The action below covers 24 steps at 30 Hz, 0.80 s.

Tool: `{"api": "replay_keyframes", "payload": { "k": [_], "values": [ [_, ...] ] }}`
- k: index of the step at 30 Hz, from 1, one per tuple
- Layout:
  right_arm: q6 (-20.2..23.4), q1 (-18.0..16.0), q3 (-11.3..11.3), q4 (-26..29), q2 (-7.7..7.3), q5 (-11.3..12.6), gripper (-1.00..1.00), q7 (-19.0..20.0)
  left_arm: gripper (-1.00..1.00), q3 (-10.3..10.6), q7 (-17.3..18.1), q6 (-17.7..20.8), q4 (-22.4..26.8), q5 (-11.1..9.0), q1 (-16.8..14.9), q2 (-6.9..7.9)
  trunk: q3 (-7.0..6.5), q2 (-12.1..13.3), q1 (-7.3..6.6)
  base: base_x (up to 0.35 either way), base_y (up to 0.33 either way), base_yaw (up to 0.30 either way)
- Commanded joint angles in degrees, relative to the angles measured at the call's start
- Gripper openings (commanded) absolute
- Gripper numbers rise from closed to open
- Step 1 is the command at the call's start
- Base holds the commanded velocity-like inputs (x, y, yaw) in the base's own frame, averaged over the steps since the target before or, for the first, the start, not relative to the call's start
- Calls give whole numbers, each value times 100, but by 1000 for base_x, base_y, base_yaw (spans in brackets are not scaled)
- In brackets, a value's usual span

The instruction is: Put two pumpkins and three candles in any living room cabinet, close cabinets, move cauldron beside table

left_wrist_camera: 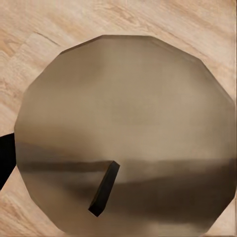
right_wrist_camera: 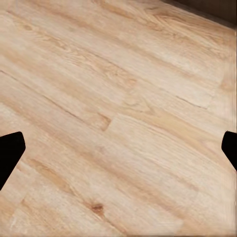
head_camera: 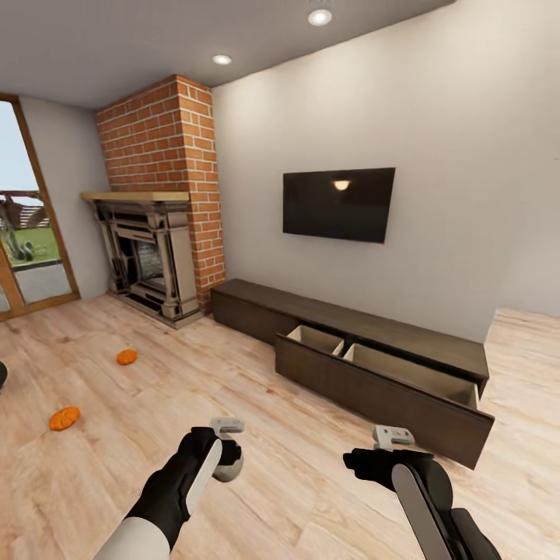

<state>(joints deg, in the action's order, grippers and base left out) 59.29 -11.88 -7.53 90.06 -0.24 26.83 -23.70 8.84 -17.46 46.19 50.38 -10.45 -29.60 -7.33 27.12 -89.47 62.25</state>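
My left gripper (head_camera: 230, 460) is shut on a pale grey-white candle (head_camera: 232, 467) low over the floor. In the left wrist view the candle (left_wrist_camera: 123, 98) is a broad disc with a dark wick, and one fingertip (left_wrist_camera: 5, 158) shows at its edge. Two orange pumpkins (head_camera: 127, 356) (head_camera: 64, 418) lie on the wood floor to the left. The long dark brown cabinet (head_camera: 257, 311) runs along the wall under the TV, with one wide drawer pulled out and its pale interior bare. My right gripper (head_camera: 351, 460) is open over bare planks, its fingertips (right_wrist_camera: 10, 150) wide apart.
A brick fireplace (head_camera: 152, 257) stands in the far left corner beside a glass door (head_camera: 31, 249). A black TV (head_camera: 338, 204) hangs on the wall. A dark rounded shape (head_camera: 1, 373) is cut off at the left edge. Wood floor (head_camera: 233, 389) stretches between me and the cabinet.
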Motion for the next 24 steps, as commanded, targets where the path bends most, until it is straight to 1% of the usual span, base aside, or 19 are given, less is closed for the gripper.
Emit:
{"api": "replay_keyframes", "payload": {
  "k": [1, 24],
  "values": [
    [15, -7, -10, 3, -3, 50, 100, -56, -100, 13, -47, 26, 9, -23, -2, 3, -12, 38, -23, 0, 0, -292],
    [15, -5, -11, -1, -3, 43, 100, -56, -100, 13, -47, 21, 7, -19, -2, 3, -425, 960, -528, 0, 0, -279]
  ]
}}
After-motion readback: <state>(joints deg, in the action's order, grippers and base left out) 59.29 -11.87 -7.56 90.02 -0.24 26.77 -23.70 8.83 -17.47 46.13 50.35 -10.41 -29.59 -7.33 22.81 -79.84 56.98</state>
